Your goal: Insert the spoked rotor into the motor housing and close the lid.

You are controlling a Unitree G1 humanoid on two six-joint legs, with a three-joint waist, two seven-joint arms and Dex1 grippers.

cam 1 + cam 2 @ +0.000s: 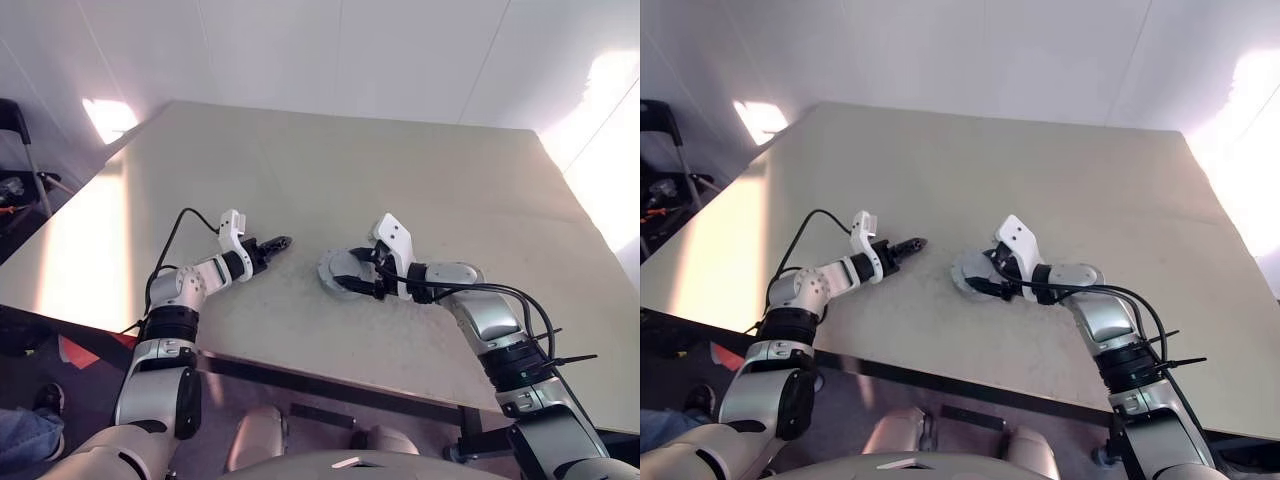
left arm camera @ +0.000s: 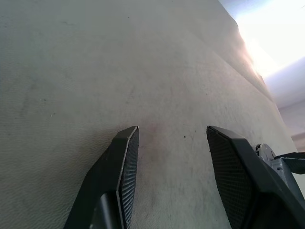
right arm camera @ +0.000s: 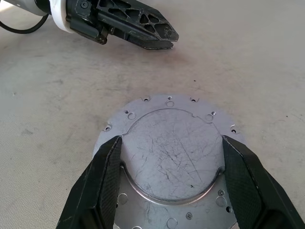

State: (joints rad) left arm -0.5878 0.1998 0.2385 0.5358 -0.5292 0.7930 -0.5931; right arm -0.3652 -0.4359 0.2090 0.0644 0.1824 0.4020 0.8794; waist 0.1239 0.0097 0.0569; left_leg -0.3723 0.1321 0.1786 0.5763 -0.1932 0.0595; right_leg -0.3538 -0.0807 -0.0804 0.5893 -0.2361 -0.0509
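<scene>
lid: the silvery-grey lid [image 3: 169, 157], a scratched round metal disc with small holes around its flange and a raised centre, lies flat on the counter [image 1: 330, 180] in front of the right arm.
right gripper: the right gripper [image 3: 171, 176] hangs low over the lid, jaws wide, one finger on each side of the raised centre; whether the pads touch the metal cannot be told, and the disc is not lifted.
left gripper: the left gripper [image 1: 270, 246] sits near the lid, just apart from it, jaws partly apart with bare counter between them, holding nothing.
spoked rotor: no black-rimmed, silver-spoked wheel can be made out on the counter; it may sit under the lid, but that is a guess.
motor housing: no dark ring with coppery windings can be made out either; whether it lies beneath the lid cannot be told.
progress: judged from how things lie, the job looks to be at its closing step, with the lid lying flat where an assembly would be.
left to do: at most seating or pressing the lid; if nothing lies under it, the insertion is not yet done.
</scene>
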